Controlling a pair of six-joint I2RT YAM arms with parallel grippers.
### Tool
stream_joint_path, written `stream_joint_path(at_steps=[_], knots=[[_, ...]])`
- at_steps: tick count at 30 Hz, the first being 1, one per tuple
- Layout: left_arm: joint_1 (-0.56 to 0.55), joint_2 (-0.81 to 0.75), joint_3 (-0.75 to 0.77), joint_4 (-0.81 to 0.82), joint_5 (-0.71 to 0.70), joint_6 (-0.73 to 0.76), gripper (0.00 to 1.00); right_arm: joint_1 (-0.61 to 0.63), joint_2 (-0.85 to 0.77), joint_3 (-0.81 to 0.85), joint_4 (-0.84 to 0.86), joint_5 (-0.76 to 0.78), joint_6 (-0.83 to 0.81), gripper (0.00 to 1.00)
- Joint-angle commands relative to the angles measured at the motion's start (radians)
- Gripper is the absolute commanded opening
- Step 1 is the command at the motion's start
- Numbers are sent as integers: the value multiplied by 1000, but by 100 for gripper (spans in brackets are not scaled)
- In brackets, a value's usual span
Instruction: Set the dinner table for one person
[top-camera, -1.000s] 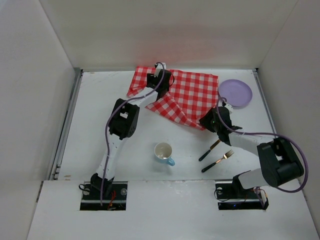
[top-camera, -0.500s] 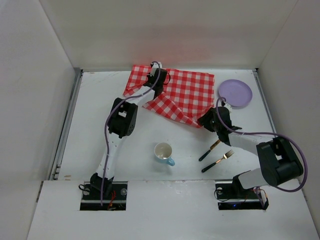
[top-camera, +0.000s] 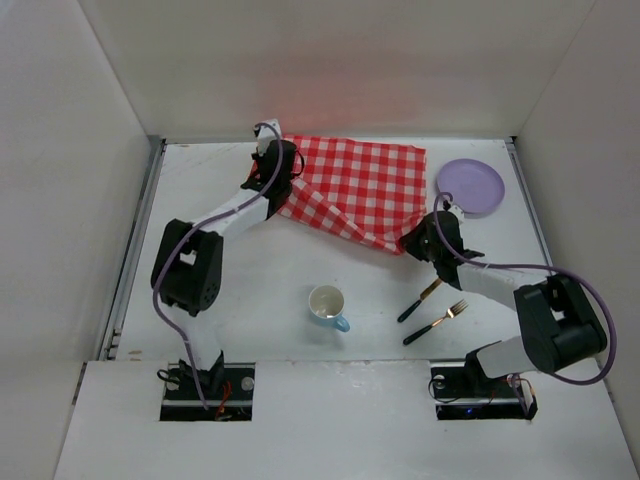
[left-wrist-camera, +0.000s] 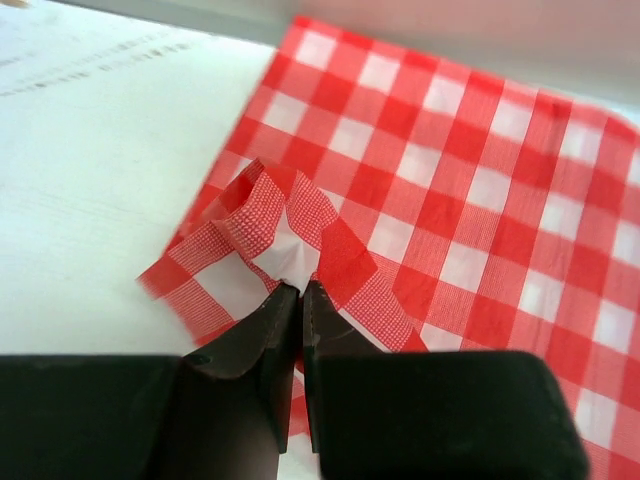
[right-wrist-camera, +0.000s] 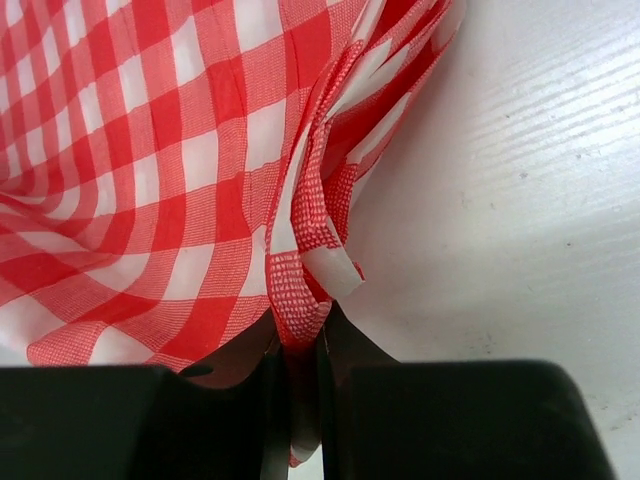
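Observation:
A red-and-white checked cloth lies spread over the far middle of the white dinner table. My left gripper is at the cloth's left side. In the left wrist view its jaws are shut on a puckered corner of the cloth. My right gripper is at the cloth's near right corner. In the right wrist view it is shut on a bunched fold of the cloth, just above the bare table.
A lilac plate sits at the far right, beside the cloth. A white cup with a blue handle stands near the middle front. A dark-handled knife and a fork lie right of it. White walls enclose the table.
Both grippers have closed on the cloth. The left arm has swung left with its corner, drawing the crumpled cloth out flatter. The right gripper has stayed in place.

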Motion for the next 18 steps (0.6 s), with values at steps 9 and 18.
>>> stream_joint_path(at_steps=[9, 18], knots=[[20, -498, -498, 181, -99, -227, 5, 54, -97, 225, -73, 67, -9, 17], [-72, -924, -888, 73, -171, -320, 28, 149, -223, -23, -130, 125, 23, 53]])
